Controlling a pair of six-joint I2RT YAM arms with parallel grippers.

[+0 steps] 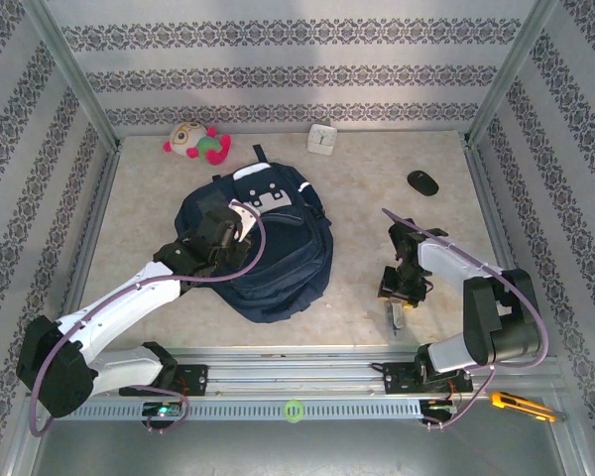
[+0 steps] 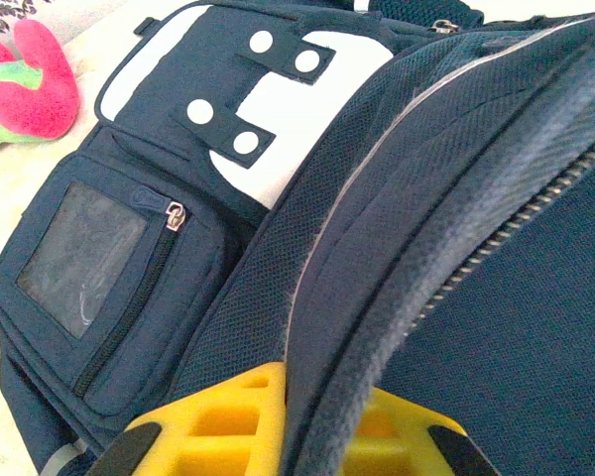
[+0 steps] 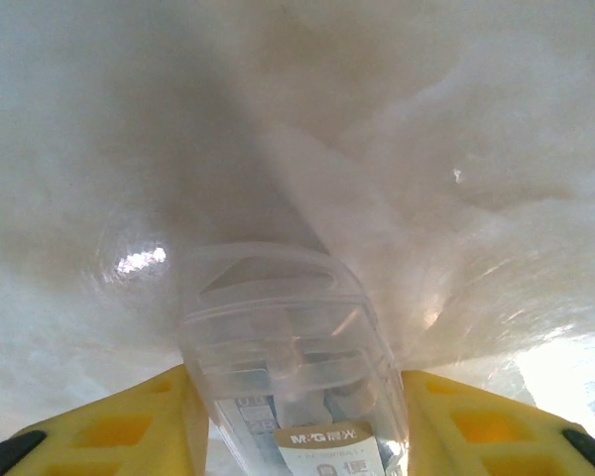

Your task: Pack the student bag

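Left arm (image 1: pixel 119 307) stretched forward from the near-left base, forearm low, wrist over the student bag (image 1: pixel 293 263), which lies flat on the desk (image 1: pixel 357 218), left of centre. The left fingers (image 2: pixel 208 421) are closed on the bag's padded, zippered rim, with fabric pinched between them. Right arm (image 1: pixel 476 307) folded back at the elbow, wrist pitched down over bare desk, well to the right of the bag. The right fingers (image 3: pixel 129 426) are closing on a clear plastic case (image 3: pixel 283 337) bearing a printed label, possibly stationery. Its far end is at or near the surface.
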